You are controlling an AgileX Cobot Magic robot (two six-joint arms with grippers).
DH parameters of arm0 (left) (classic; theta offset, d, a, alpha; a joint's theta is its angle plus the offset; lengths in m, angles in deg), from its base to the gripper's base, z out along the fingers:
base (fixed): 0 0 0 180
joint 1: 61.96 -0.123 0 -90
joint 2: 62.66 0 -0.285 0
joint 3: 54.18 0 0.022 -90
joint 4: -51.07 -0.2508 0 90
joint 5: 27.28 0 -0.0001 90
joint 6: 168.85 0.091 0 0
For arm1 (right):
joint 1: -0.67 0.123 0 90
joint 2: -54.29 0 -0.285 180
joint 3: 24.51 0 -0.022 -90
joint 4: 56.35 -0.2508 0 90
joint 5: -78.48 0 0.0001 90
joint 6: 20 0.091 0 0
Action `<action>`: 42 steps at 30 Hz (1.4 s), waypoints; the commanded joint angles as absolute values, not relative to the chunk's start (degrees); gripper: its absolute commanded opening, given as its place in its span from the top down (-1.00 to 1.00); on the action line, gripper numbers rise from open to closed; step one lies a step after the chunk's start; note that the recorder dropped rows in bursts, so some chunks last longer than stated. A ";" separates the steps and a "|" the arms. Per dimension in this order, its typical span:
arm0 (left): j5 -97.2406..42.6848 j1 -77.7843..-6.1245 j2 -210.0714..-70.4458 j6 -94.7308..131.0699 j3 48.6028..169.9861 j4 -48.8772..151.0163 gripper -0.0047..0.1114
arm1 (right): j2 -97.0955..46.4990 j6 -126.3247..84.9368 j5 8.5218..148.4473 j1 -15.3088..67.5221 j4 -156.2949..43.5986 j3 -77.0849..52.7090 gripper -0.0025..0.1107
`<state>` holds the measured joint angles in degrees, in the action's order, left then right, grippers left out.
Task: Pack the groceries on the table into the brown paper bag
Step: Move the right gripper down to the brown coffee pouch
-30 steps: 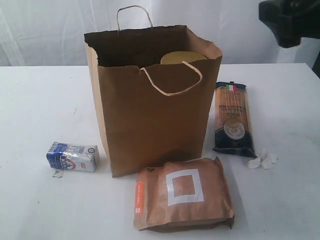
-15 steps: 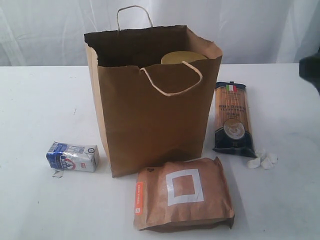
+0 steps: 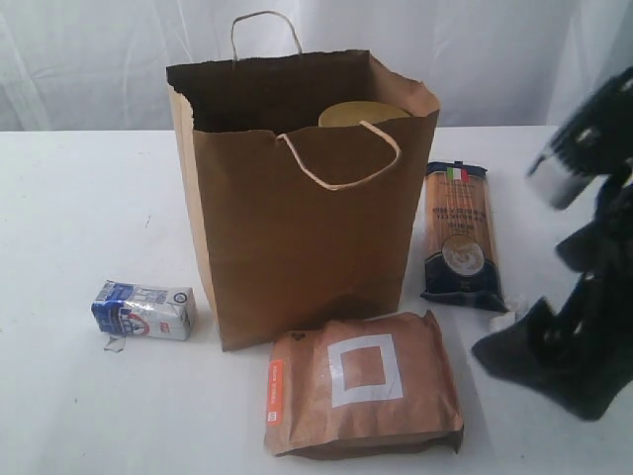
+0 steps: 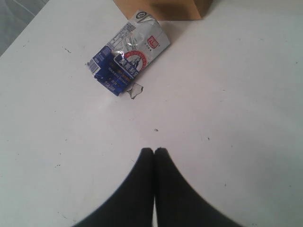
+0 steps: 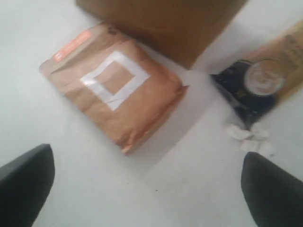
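Observation:
The brown paper bag (image 3: 307,198) stands upright mid-table, and a gold jar lid (image 3: 361,112) shows inside its mouth. In front of it lies the brown pouch with the white square (image 3: 361,391) (image 5: 113,85). The long pasta packet (image 3: 458,233) (image 5: 265,75) lies to the bag's right. The blue-white carton (image 3: 143,310) (image 4: 128,59) lies to the bag's left. My right gripper (image 3: 554,346) (image 5: 147,189), blurred, hangs open above the table right of the pouch, holding nothing. My left gripper (image 4: 154,150) is shut and empty, short of the carton. The bottle and can are out of view.
Small white crumpled bits (image 5: 248,137) lie on the white table (image 3: 79,198) at the pasta packet's near end, close to my right gripper. A tiny clear scrap (image 4: 136,90) sits beside the carton. A white curtain hangs behind the table.
My right arm has swung down from the upper right corner into the space right of the pouch and pasta packet. The groceries and bag have not moved.

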<state>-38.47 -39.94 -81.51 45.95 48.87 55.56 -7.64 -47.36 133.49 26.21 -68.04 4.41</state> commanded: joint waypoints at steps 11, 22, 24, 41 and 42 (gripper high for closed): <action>-38.41 -40.07 -81.08 45.61 48.60 55.73 0.92 | -26.70 -58.69 123.62 44.31 -72.37 6.91 -0.88; -38.41 -40.07 -81.08 45.61 48.60 55.73 0.92 | -37.70 -60.61 111.53 50.59 -71.50 6.91 -0.88; -38.41 -40.07 -81.08 45.61 48.60 55.73 0.92 | -39.21 -60.73 109.09 51.89 -71.11 6.91 -0.88; -38.41 -40.07 -81.08 45.61 48.60 55.73 0.92 | -51.14 -62.85 95.48 55.50 -68.28 6.91 -0.87; -38.41 -40.07 -81.08 45.61 48.60 55.73 0.92 | -51.43 -62.85 94.87 55.50 -68.28 6.91 -0.86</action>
<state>-38.47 -39.94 -81.51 45.95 48.87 55.56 -50.77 -61.91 96.92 55.35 -68.97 6.65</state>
